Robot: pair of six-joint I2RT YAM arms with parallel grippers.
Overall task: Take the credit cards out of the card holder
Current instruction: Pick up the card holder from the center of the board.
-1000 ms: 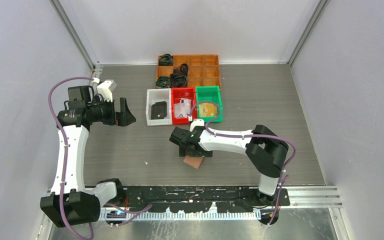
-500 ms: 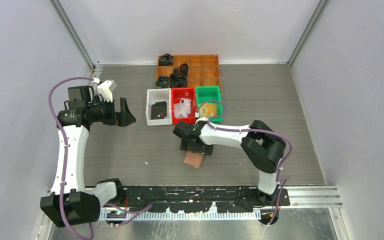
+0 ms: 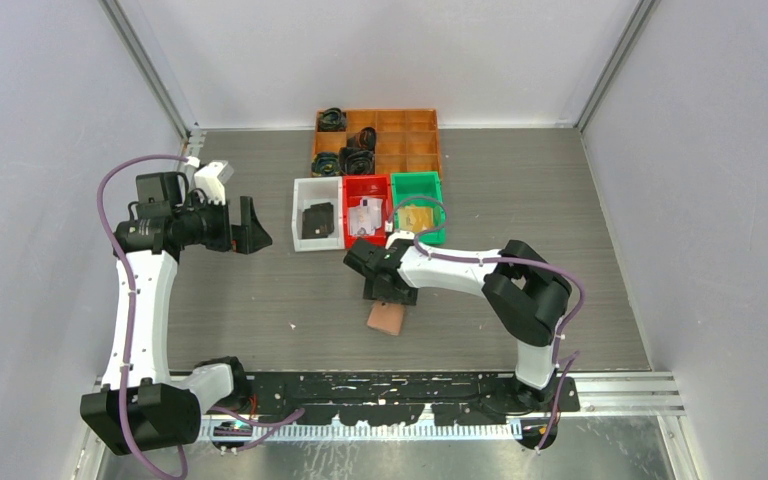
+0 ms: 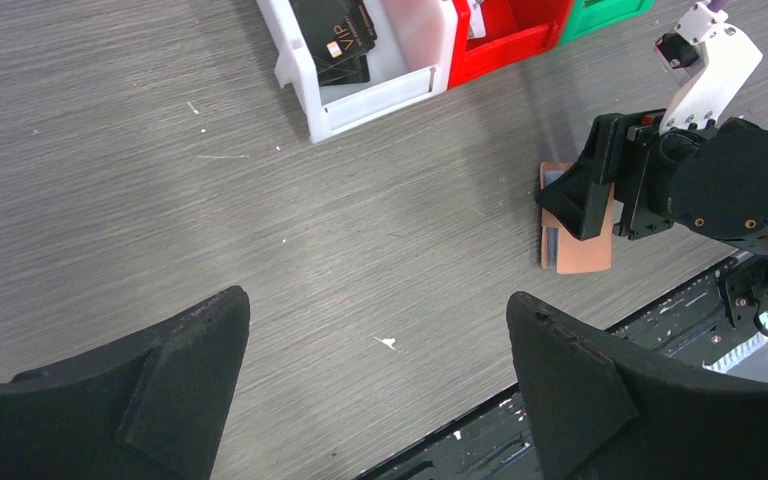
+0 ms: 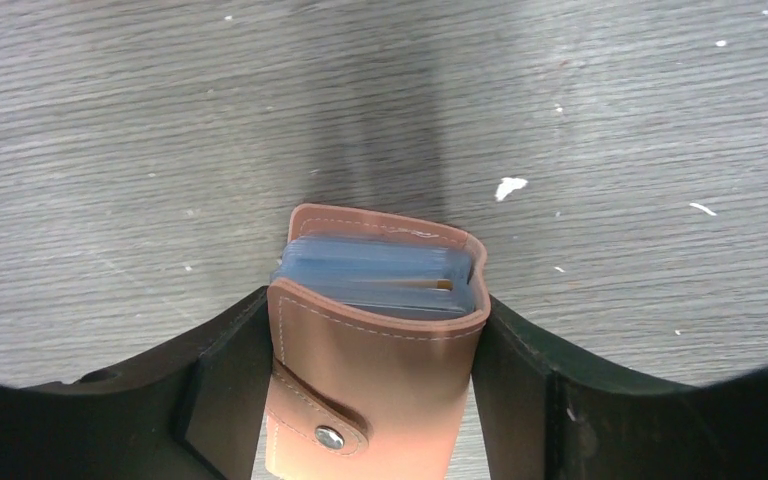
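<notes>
Tan card holder (image 5: 375, 340) clamped edgewise in right end effector (image 5: 375, 385), left end effector (image 4: 375, 385) spread wide over bare tabletop (image 4: 140, 210)

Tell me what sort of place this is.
Most likely a robot test cell: two arms bolted to a grey table walled by plain panels, with small sorting bins, an orange divided tray and a tan card holder as practice props.

grey table (image 3: 520, 200) carries card holder (image 3: 387, 319), three bins (image 3: 318, 212), orange tray (image 3: 410, 135).

Far on the grey counter (image 3: 520, 200) sits an orange divided tray (image 3: 400, 140) holding black coiled bundles (image 3: 356, 160). Just nearer stand white (image 3: 300, 215), red (image 3: 352, 190) and green bins (image 3: 432, 195) side by side.
</notes>
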